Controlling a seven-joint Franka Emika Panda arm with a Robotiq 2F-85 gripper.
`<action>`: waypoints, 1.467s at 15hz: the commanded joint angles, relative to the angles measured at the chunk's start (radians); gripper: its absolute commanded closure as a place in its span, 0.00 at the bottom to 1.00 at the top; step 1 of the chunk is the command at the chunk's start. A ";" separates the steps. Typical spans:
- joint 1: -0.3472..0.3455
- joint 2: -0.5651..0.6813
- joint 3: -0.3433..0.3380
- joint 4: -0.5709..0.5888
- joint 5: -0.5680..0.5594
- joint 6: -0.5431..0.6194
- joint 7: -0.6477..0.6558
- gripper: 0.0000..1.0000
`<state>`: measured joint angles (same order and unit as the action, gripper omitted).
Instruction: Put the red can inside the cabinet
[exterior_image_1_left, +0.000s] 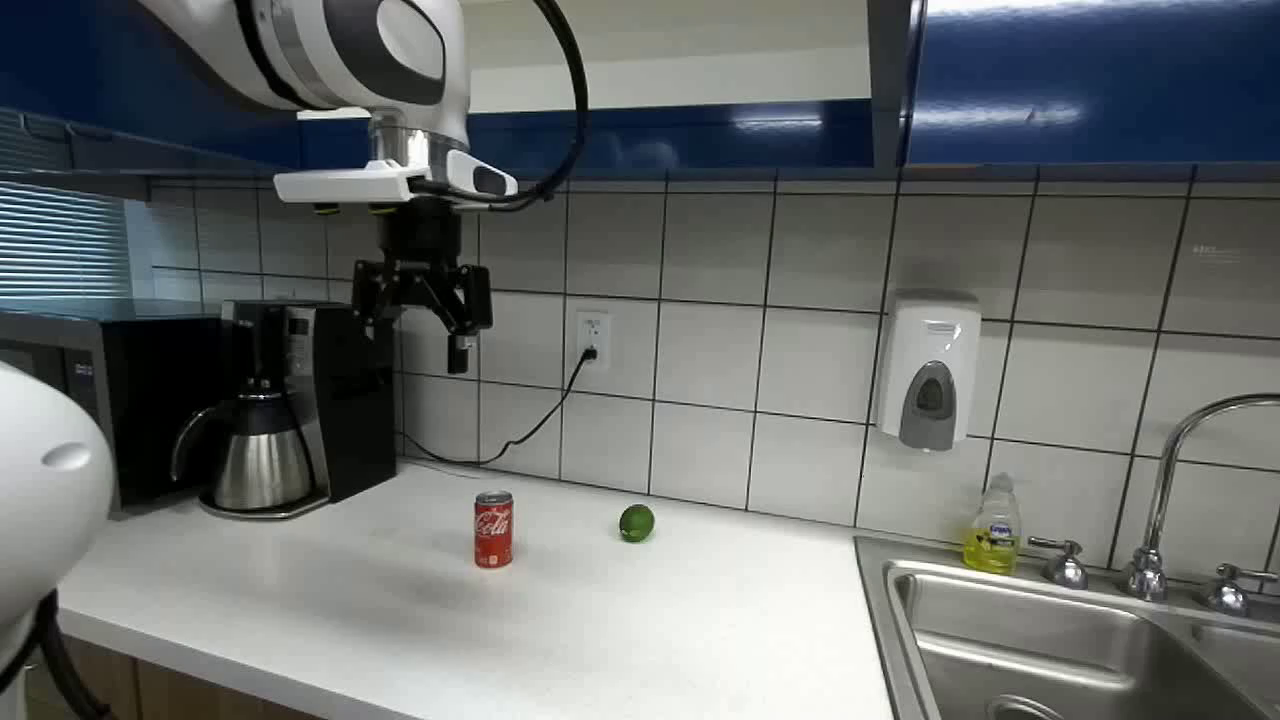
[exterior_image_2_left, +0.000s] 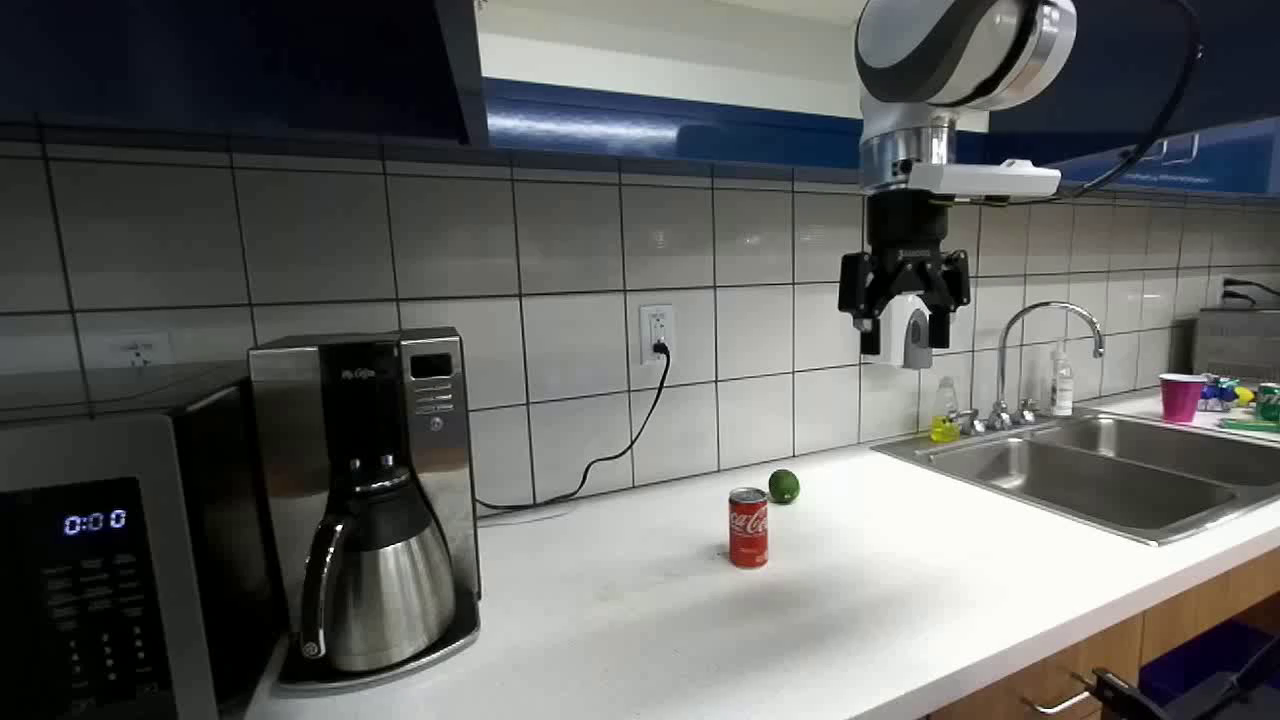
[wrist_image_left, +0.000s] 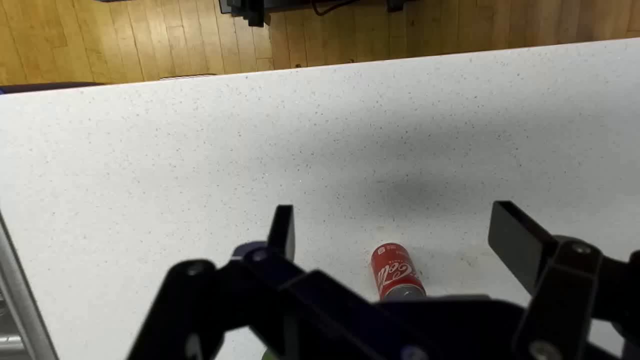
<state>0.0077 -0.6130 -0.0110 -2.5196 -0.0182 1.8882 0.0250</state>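
We've got the white-and-grey arm (exterior_image_1_left: 400, 70) wrist-down, well above the white speckled worktop (wrist_image_left: 150, 175); black angular fingers (wrist_image_left: 522, 250) spread wide apart. Our red cylindrical drink can (exterior_image_1_left: 493, 535) stands upright on the worktop, near the round green lime (exterior_image_1_left: 636, 523), between the black-and-steel coffee maker (exterior_image_2_left: 435, 400) and the stainless double sink (exterior_image_1_left: 886, 610). Behind: pale tiled wall (exterior_image_1_left: 710, 350), glossy dark-blue wall cabinet (exterior_image_1_left: 670, 135) above it, pale beige inside.

My arm (exterior_image_1_left: 328, 72): rounded, white; gripper (wrist_image_left: 394, 215) black.
Dark grey panel (exterior_image_2_left: 905, 78) curving across the white; silvery collar (exterior_image_2_left: 922, 158) lower down, flat white bar (exterior_image_1_left: 345, 184) under that; thick black cable (exterior_image_1_left: 578, 90) looping outside. On the gripper I note jointed linkages (wrist_image_left: 340, 305), flat rectangular pads (wrist_image_left: 516, 241) and round screw heads (wrist_image_left: 545, 350), blurred in the wrist view.
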 joint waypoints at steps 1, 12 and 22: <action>-0.006 0.000 0.005 0.002 0.003 -0.002 -0.003 0.00; -0.006 0.000 0.005 0.002 0.003 -0.002 -0.003 0.00; -0.007 0.193 0.021 0.024 -0.017 0.194 0.012 0.00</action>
<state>0.0077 -0.5311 -0.0080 -2.5196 -0.0206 1.9919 0.0250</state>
